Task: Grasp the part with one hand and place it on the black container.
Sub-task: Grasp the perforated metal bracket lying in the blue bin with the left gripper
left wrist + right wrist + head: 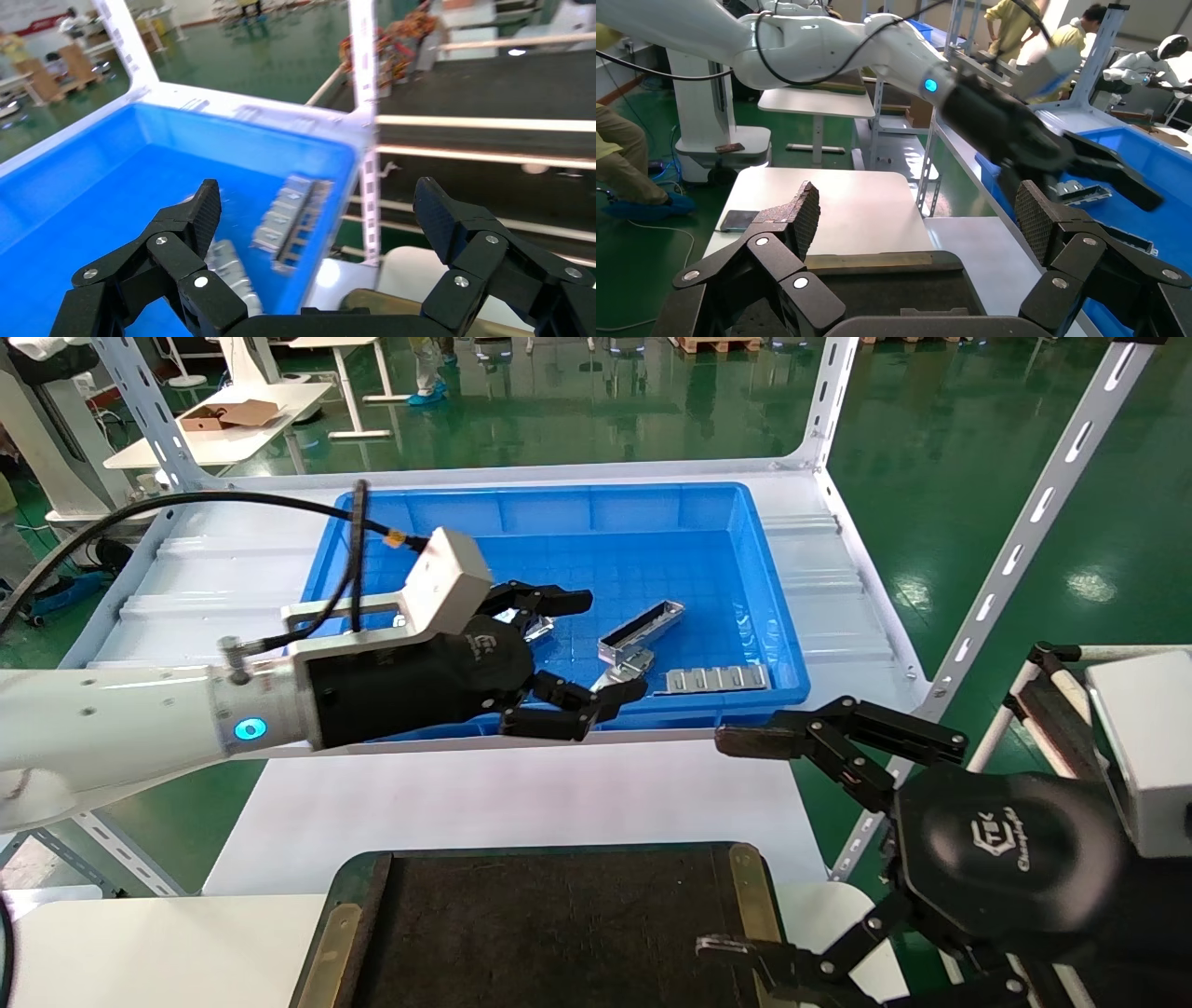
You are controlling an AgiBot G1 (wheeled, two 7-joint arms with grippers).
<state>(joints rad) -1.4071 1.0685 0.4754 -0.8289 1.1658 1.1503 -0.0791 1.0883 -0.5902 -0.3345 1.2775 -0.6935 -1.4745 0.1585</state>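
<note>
The part (626,665), a short silver-grey channel, lies on the floor of the blue bin and shows beside one finger in the left wrist view (232,268). My left gripper (596,649) is open and empty. It hovers over the bin's front half with the part just off its nearer fingertip; in its own view (318,207) nothing lies between the jaws. The black container (559,933), a flat tray with brass side strips, lies at the near table edge. My right gripper (728,845) is open and empty over the tray's right edge (877,288).
The blue bin (559,509) sits on a white rack shelf. It also holds a longer channel (641,624) and a flat strip with square holes (715,679) by its front wall. White rack uprights (1024,533) stand at the right. A white lower shelf shows between bin and tray.
</note>
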